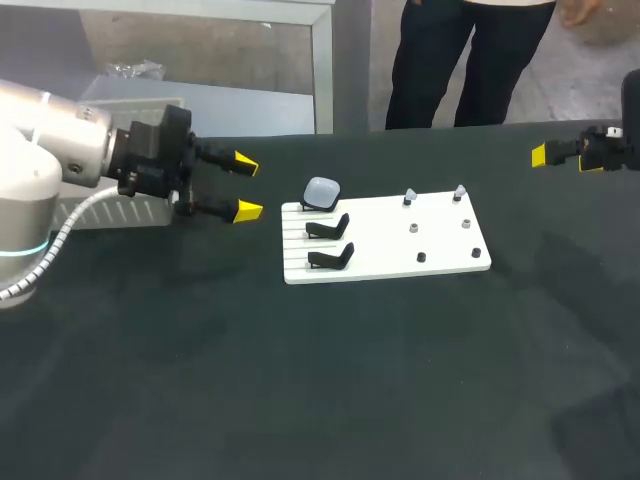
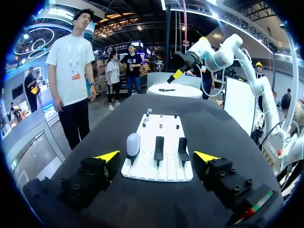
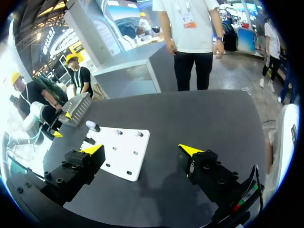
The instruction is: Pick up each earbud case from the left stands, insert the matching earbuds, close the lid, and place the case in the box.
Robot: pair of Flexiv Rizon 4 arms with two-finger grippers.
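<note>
A white board (image 1: 385, 262) lies mid-table. Its left side carries three stands: the far one holds a pale grey earbud case (image 1: 322, 191), while the two black stands (image 1: 329, 228) nearer me are bare. Small earbuds sit on pegs (image 1: 410, 197) on the board's right half. My left gripper (image 1: 246, 187) hovers open just left of the board, level with the case. From the left wrist the case (image 2: 133, 144) stands ahead of the left gripper (image 2: 156, 156), slightly toward one finger. My right gripper (image 1: 560, 155) hangs open and empty far off to the right; its own view shows the right gripper (image 3: 141, 150) short of the board (image 3: 121, 154).
A grey ribbed box (image 1: 135, 213) sits behind my left gripper near the table's left edge, also seen as the grey box (image 3: 78, 108) beyond the board. Dark tabletop (image 1: 330, 380) spreads wide in front of the board.
</note>
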